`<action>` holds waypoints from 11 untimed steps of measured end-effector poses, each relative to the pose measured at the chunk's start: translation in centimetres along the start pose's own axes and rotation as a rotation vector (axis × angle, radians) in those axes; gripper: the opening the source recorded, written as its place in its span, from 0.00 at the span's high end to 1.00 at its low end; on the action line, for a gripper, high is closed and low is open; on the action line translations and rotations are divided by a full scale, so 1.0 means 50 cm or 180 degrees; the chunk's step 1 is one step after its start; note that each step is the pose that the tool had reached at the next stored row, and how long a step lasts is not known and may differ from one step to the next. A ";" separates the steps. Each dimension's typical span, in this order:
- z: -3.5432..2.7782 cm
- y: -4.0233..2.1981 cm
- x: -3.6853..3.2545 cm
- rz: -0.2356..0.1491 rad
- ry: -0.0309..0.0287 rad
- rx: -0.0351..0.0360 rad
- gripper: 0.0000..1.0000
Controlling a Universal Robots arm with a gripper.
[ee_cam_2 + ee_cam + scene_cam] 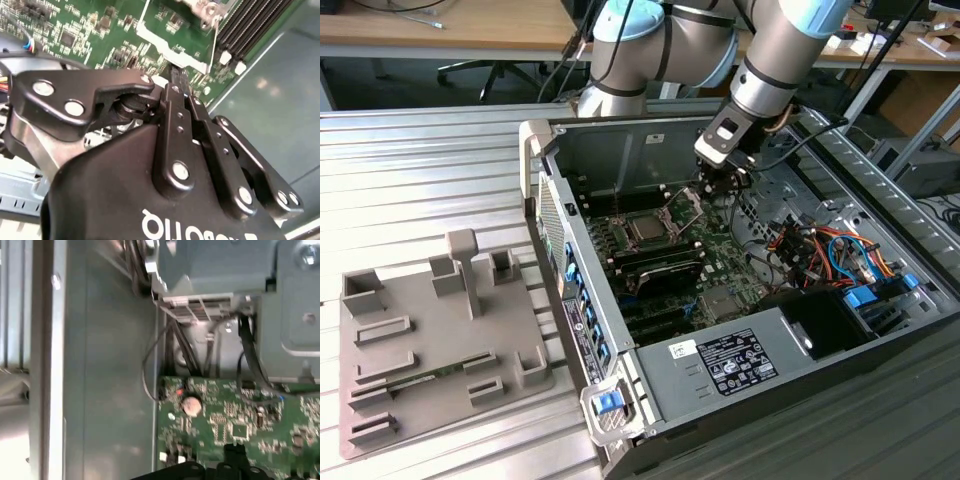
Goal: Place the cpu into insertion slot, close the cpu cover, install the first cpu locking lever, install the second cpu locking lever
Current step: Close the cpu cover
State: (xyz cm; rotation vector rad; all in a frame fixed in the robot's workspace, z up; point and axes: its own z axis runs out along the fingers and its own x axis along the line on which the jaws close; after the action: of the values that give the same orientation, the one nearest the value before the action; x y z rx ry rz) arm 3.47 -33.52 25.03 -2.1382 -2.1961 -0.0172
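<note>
An open computer case (620, 150) lies on its side on the ribbed metal bench (420, 170), with a grey fixture plate (430, 340) beside it toward the exterior view's left. The arm reaches down into the case, and its end effector (717, 186) hangs just over the green motherboard (720, 265). The cpu (648, 228), silvery top up, sits flat in the slot (628, 238). The cover (686, 207) stands tilted up from the slot's edge on the exterior view's right, not lying over the chip. The end effector is right above the raised cover. In the second wrist view the end effector (177, 77) is clenched, with its two black fingers (172, 107) drawn together to a narrow tip. That tip lies against or just short of the cover's (165, 47) silvery frame, and I cannot tell whether it pinches anything. Black memory slots (250, 25) run alongside on the board (100, 30). The first wrist view looks along the case's grey wall to the board's (225, 415) edge, where a round coin cell (192, 405) sits. Red, blue and orange cables (820, 250) bunch inside the case toward the exterior view's right.
</note>
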 end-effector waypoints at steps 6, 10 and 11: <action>0.001 -0.028 0.001 0.0000 0.0000 -0.0001 0.89; 0.003 -0.054 0.001 0.0000 0.0000 -0.0003 0.89; 0.003 -0.059 0.001 0.0000 0.0000 -0.0003 0.89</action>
State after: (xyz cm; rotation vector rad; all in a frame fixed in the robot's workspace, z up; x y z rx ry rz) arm 0.54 -33.52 25.03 -2.1386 -2.1966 -0.0184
